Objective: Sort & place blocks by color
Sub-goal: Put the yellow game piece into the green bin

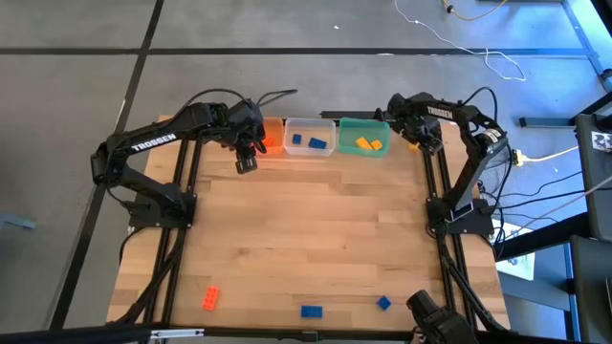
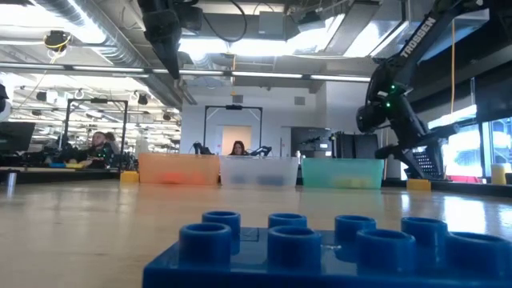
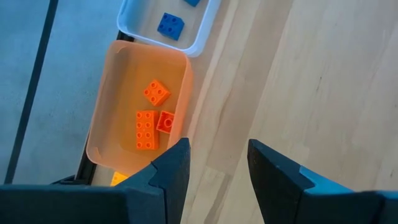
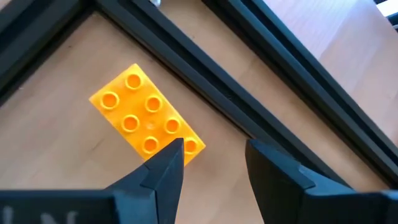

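Note:
Three tubs stand in a row at the far edge: orange with orange blocks, clear with blue blocks, green with yellow blocks. My left gripper hangs open above the table beside the orange tub. My right gripper is open at the far right corner, low over a flat-lying yellow block. An orange block and two blue blocks lie near the front edge. My right gripper comes down slanting over the yellow block. One fingertip shows in front of the block's near end, and the other stands off the block over bare wood. I cannot tell whether that finger touches the block.
Black frame rails run close beside the yellow block at the corner. Another small yellow block lies just outside the orange tub. A blue block fills the foreground of the low view. The table's middle is bare wood.

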Controlling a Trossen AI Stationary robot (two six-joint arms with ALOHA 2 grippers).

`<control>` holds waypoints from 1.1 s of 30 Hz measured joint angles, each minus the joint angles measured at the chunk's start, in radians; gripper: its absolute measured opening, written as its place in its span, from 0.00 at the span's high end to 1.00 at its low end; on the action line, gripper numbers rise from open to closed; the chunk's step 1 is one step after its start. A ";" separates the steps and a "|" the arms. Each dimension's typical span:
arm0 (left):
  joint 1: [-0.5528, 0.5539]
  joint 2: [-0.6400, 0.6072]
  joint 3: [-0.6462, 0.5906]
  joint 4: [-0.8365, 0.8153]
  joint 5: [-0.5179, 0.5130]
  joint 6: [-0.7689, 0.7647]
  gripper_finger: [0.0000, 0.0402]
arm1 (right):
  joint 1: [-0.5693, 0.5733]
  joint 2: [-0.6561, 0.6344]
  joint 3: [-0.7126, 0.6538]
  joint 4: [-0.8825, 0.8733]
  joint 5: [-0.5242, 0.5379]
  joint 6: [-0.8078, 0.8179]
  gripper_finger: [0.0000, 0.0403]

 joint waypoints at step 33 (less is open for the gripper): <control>0.066 0.000 0.000 -0.003 0.053 0.053 0.62 | 0.089 0.068 0.003 -0.185 -0.073 -0.133 0.57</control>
